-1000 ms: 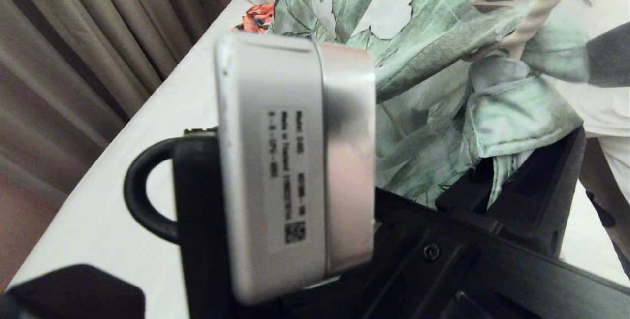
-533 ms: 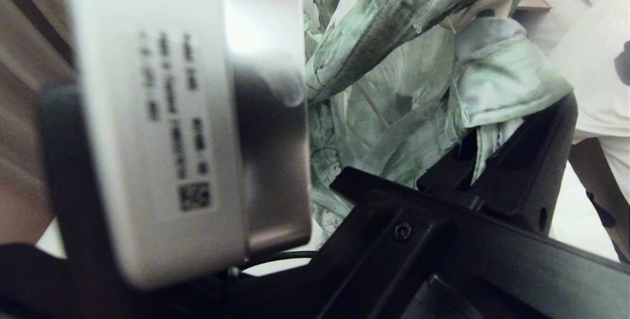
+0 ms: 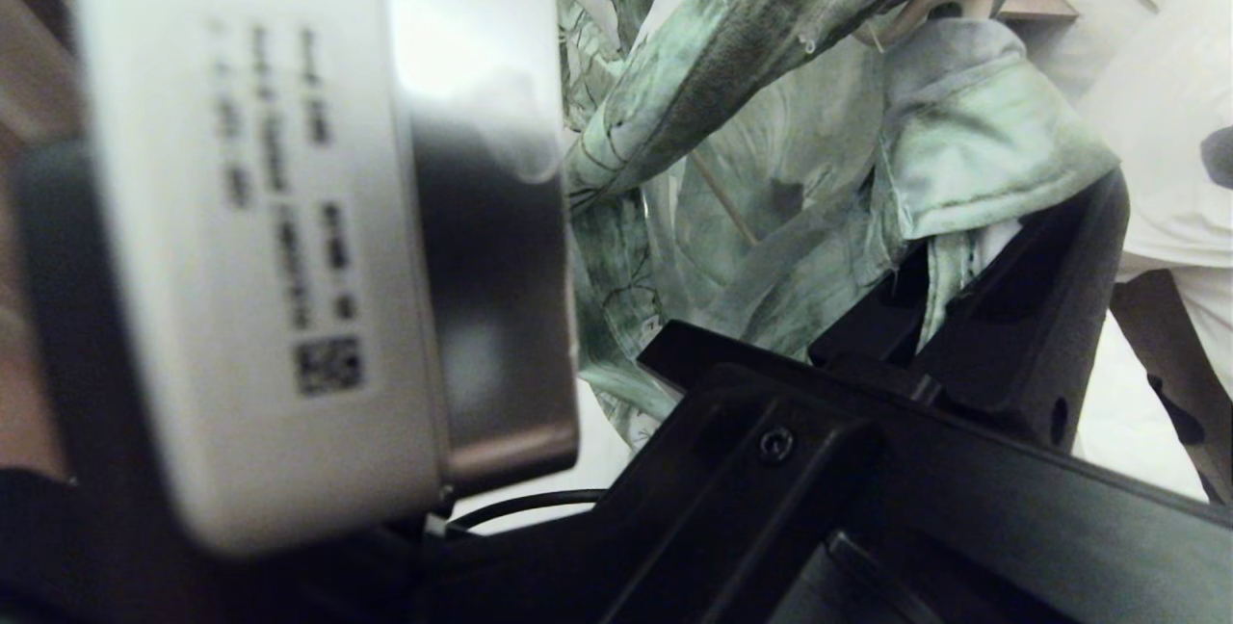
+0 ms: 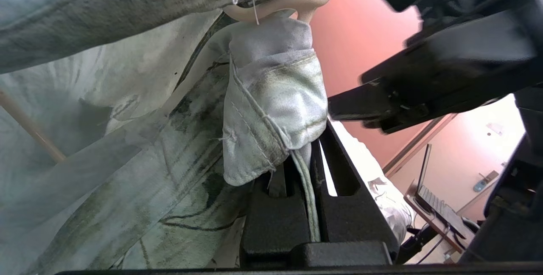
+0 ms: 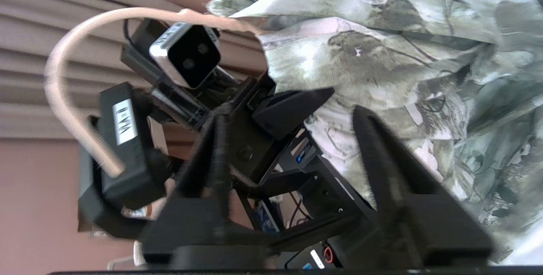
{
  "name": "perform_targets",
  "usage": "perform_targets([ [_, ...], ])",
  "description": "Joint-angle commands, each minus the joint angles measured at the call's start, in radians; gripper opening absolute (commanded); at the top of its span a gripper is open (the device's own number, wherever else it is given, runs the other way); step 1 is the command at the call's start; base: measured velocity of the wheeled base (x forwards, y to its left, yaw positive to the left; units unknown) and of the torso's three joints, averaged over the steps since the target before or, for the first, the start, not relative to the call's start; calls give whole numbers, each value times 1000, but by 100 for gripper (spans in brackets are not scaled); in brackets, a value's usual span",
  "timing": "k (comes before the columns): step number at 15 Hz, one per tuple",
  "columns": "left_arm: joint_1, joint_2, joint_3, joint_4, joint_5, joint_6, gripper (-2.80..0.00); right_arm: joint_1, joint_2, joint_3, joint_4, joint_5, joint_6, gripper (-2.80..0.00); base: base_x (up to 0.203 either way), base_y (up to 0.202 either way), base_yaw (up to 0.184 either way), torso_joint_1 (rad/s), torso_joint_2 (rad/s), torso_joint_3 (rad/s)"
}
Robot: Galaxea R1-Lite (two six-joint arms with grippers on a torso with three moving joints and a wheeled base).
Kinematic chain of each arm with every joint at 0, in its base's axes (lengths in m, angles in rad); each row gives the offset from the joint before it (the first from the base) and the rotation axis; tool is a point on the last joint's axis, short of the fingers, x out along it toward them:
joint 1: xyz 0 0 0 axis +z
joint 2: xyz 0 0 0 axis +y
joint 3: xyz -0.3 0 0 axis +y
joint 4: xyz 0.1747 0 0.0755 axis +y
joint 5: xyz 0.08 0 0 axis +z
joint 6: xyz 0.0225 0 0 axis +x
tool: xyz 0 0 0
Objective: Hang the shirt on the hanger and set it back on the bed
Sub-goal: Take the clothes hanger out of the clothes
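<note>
While the silver camera housing blocks most of the head view, shirt shows only in part, bunched and hanging mid-air on the hanger. Hanger mostly buried in fabric; only its thin cream hook and a bit of neck are visible. Left gripper is clamped tight on a hemmed shirt edge just below the hanger neck. Right gripper has jaws spread apart, nothing between them, close beside the shirt. Fabric is thin, soft, creased, stitched seams. Bed is barely a white sliver behind shirt.
</note>
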State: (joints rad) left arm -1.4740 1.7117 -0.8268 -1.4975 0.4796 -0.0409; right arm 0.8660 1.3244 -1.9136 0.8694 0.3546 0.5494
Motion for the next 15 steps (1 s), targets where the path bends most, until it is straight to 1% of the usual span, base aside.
perform_targets([
  [1,0,4,4,-7,2,-3,-280,-4,-33,-1,6,-6,4,0,0,0,0,0,0,0],
  [3,0,14,8,-8,2,-5,-280,-5,-60,-2,7,-48,5,0,0,0,0,0,0,0],
  [6,2,20,7,-7,2,-7,-280,-14,-81,1,10,-58,6,0,0,0,0,0,0,0],
  [7,1,23,6,-6,2,-7,-280,-40,-91,1,8,-75,6,0,0,0,0,0,0,0],
  [9,3,47,5,-4,1,-7,-280,-119,-99,7,4,-104,5,0,0,0,0,0,0,0],
  [10,14,61,4,-4,0,-7,-280,-157,-99,34,-3,-108,-1,0,0,0,0,0,0,0],
  [11,23,78,1,-4,-2,-9,-280,-170,-98,65,-21,-107,-18,-280,0,0,0,0,0,0],
  [13,34,104,-2,-4,-12,-11,-280,-173,-83,107,-101,-97,-26,-280,0,0,0,0,0,0],
  [15,34,112,-2,-1,-13,-11,-280,-175,-54,106,-124,-98,-28,-280,0,0,0,0,0,0],
])
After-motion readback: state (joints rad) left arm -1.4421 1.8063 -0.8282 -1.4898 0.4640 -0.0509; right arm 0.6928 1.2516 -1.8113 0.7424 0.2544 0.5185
